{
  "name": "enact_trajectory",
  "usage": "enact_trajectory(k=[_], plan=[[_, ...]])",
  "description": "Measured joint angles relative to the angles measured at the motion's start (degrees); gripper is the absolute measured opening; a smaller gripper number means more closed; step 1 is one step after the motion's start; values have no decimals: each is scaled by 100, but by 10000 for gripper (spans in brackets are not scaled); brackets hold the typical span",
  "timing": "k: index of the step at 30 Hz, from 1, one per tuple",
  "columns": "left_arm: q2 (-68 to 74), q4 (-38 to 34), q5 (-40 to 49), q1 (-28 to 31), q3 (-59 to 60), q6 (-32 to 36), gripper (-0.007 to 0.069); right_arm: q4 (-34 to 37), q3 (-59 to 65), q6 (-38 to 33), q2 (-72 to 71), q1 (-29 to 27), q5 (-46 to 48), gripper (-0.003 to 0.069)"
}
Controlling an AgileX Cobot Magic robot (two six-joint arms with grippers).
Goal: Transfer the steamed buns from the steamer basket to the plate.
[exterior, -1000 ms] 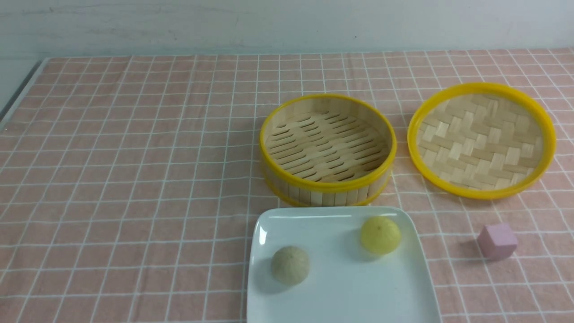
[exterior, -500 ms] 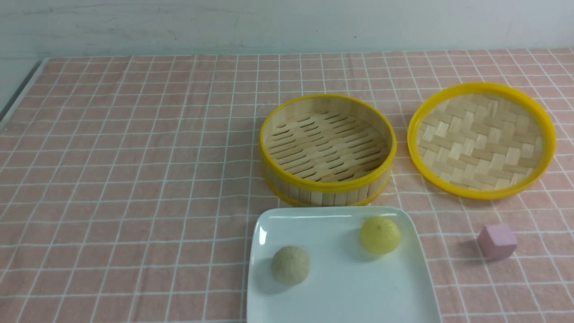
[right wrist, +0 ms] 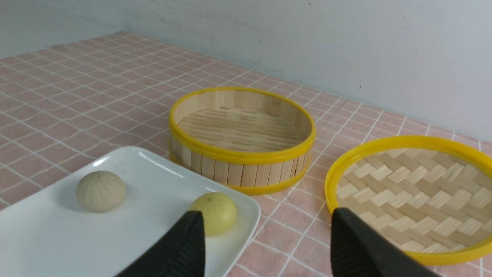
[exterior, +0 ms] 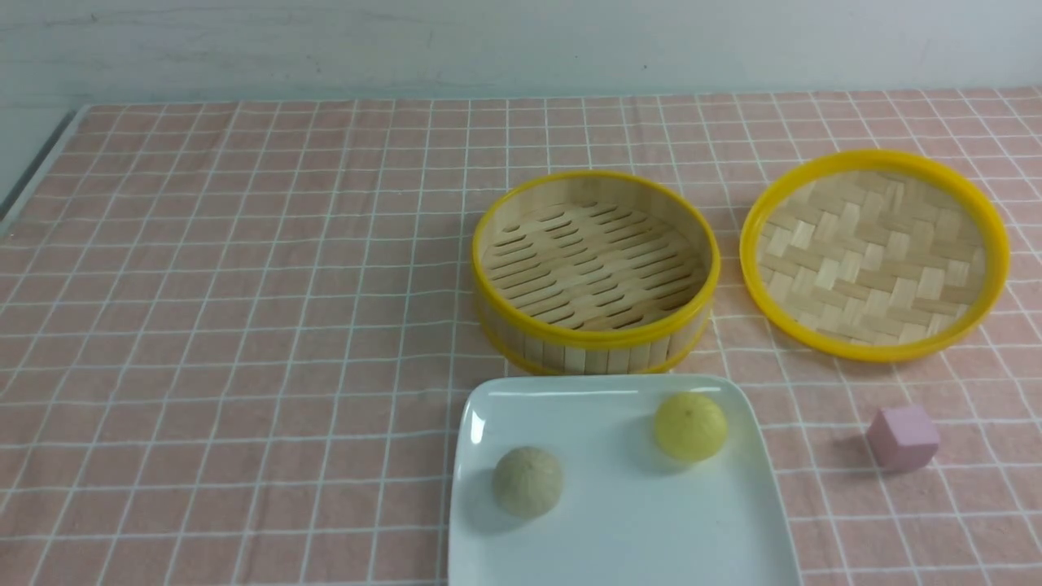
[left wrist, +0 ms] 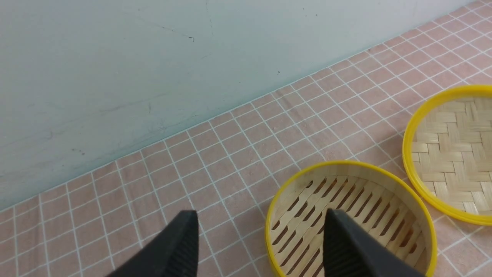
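My front view shows neither arm; only the wrist cameras do. My left gripper hangs wide open and empty, aimed at the emptied steamer basket. At the table's near edge the plate carries the beige bun and the yellow bun. The pink cube shows in front only. My right gripper, wide open and empty, hangs by the plate's corner.
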Motion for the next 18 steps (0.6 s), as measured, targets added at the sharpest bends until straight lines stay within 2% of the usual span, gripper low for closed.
enact_trajectory(k=[13,18], plan=[[0,0,6,0,0,0,446,-18,715,0,0,-7,3,442],[0,-11,17,0,0,0,446,-18,952,0,0,-392,3,442]])
